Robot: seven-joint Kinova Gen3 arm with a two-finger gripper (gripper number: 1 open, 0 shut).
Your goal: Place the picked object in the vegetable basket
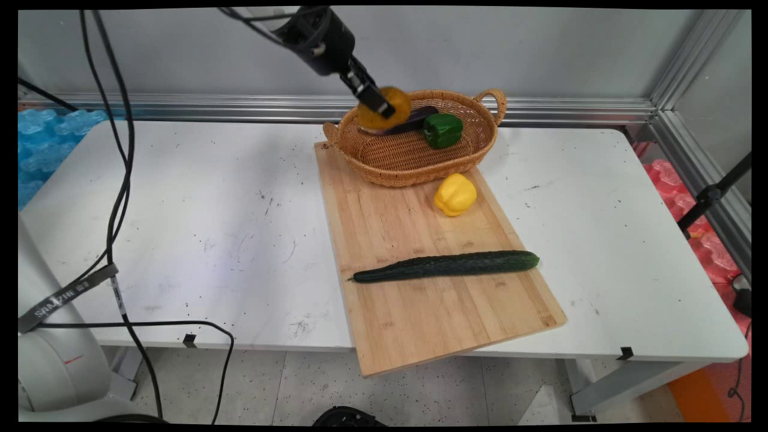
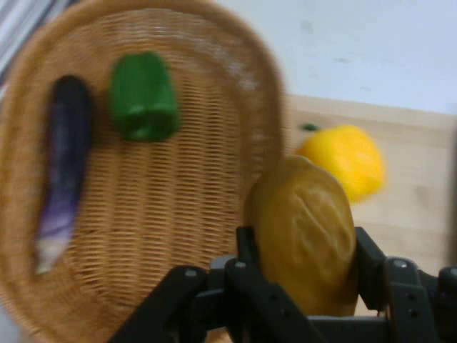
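My black gripper (image 1: pixel 379 107) is shut on a round golden-brown bread roll (image 1: pixel 389 102), held in the air above the left end of the wicker basket (image 1: pixel 420 165). In the hand view the roll (image 2: pixel 307 232) sits clamped between the two fingers (image 2: pixel 250 254) over the basket's rim (image 2: pixel 268 128). Inside the basket lie a green bell pepper (image 1: pixel 443 130) (image 2: pixel 143 96) and a dark purple eggplant (image 1: pixel 414 119) (image 2: pixel 64 164). A yellow bell pepper (image 1: pixel 455 194) (image 2: pixel 346 158) rests on the wooden cutting board (image 1: pixel 384 240) just in front of the basket.
A long cucumber (image 1: pixel 447 266) lies across the board's near half. The board overhangs the white table's (image 1: pixel 180 228) front edge. Black cables (image 1: pixel 117 180) hang at the left. An aluminium rail (image 1: pixel 540 111) runs along the wall behind the basket.
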